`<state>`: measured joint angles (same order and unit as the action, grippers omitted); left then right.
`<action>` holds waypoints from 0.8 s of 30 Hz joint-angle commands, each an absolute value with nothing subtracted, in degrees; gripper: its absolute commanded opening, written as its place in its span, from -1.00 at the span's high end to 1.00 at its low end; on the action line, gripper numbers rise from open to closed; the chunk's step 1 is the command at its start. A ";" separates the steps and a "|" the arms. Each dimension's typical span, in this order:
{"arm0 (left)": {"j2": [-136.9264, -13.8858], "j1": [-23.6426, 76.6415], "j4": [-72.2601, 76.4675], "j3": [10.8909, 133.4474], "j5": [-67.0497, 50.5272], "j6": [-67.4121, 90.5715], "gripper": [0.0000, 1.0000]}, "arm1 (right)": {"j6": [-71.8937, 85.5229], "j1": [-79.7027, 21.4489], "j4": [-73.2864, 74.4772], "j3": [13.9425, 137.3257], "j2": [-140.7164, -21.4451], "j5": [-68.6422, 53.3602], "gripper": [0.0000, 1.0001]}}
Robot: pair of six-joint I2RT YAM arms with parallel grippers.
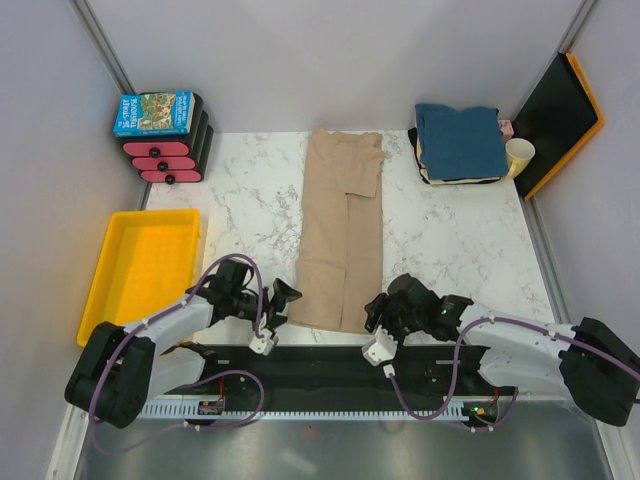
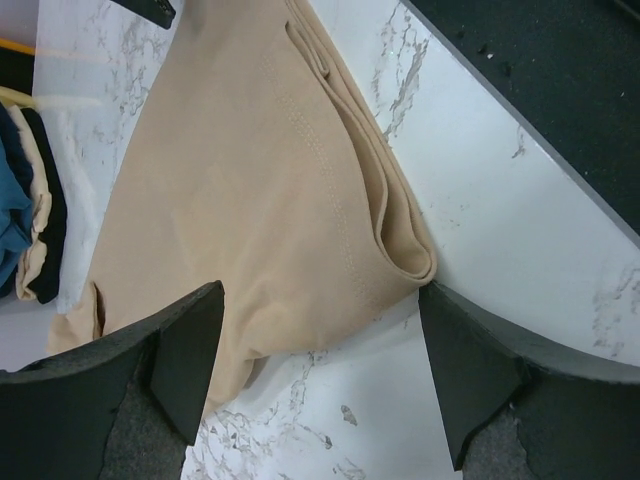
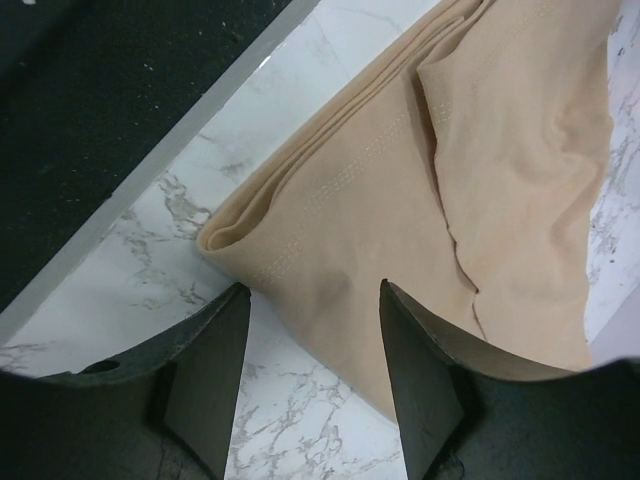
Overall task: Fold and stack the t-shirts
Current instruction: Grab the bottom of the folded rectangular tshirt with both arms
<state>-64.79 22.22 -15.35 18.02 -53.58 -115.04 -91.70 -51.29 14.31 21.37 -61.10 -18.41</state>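
Observation:
The tan-beige t-shirt (image 1: 340, 230) lies folded into a long narrow strip down the middle of the marble table (image 1: 450, 240). My left gripper (image 1: 281, 303) is open and empty at the strip's near left corner (image 2: 410, 262). My right gripper (image 1: 377, 312) is open and empty at the near right corner (image 3: 225, 240); one finger (image 3: 425, 370) overlaps the cloth. The tan shirt fills both wrist views (image 2: 250, 180) (image 3: 450, 170). A folded stack with the teal-blue shirt (image 1: 460, 140) on top of cream and dark ones sits at the back right.
A yellow tray (image 1: 140, 265) lies at the left. A blue picture-covered box (image 1: 153, 113) rests on black and red cases at the back left. A pale yellow cup (image 1: 519, 156) and a leaning black and orange board (image 1: 558, 115) stand at the back right.

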 commanded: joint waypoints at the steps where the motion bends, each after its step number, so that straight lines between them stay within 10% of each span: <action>1: -65.74 22.50 -20.83 15.65 -54.76 -151.79 -0.74 | -87.80 -51.77 20.74 20.30 -59.07 -22.23 -0.24; 24: -70.05 22.59 -12.57 12.92 -54.49 -151.52 -0.65 | -87.10 -52.73 20.74 19.07 -56.78 -23.47 -0.07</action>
<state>-67.99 22.28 -8.71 15.38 -59.55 -115.02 -87.64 -52.16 15.75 20.38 -59.00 -20.99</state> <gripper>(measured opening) 0.837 0.561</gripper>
